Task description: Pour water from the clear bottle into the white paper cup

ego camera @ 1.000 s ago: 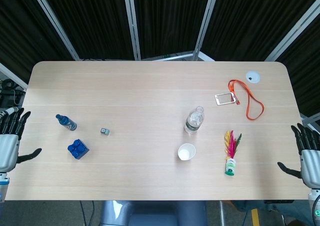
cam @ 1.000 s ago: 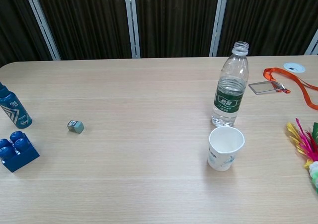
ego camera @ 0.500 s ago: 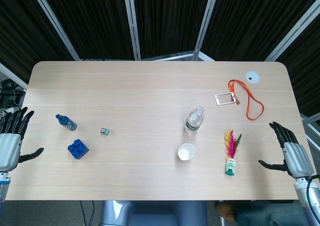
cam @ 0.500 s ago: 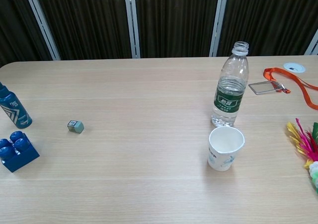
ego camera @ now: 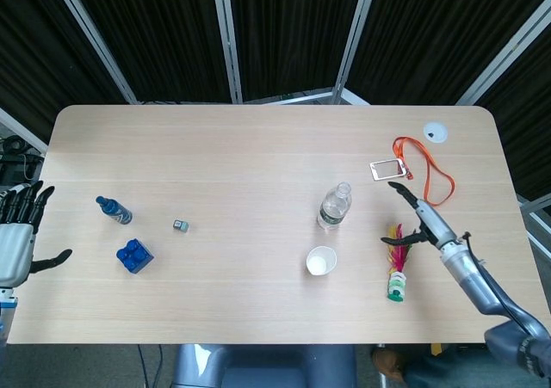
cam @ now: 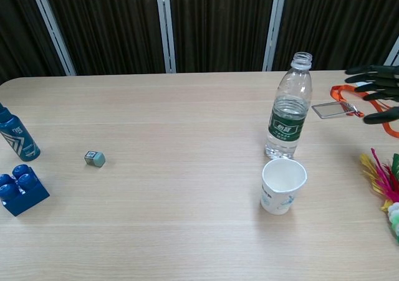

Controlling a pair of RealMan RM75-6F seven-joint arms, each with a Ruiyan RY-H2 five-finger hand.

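Note:
The clear bottle (ego camera: 334, 206) (cam: 288, 107) with a green label stands upright and uncapped near the table's middle right. Just in front of it the white paper cup (ego camera: 320, 261) (cam: 283, 185) stands upright. My right hand (ego camera: 418, 216) (cam: 377, 91) is open above the table to the right of the bottle, its fingers stretched toward it, touching nothing. My left hand (ego camera: 17, 237) is open at the table's left edge, far from both, and shows only in the head view.
A feather shuttlecock (ego camera: 398, 261) (cam: 384, 185) lies under my right arm. An orange lanyard with a card (ego camera: 422, 171) (cam: 349, 103) and a white disc (ego camera: 436, 131) lie at the back right. At the left are a small blue bottle (ego camera: 113, 209), a blue brick (ego camera: 134, 255) and a small cube (ego camera: 179, 225).
My right hand has swung in from the table's right edge toward the bottle and now shows in the chest view. The left hand has barely moved. Bottle and cup stand as before.

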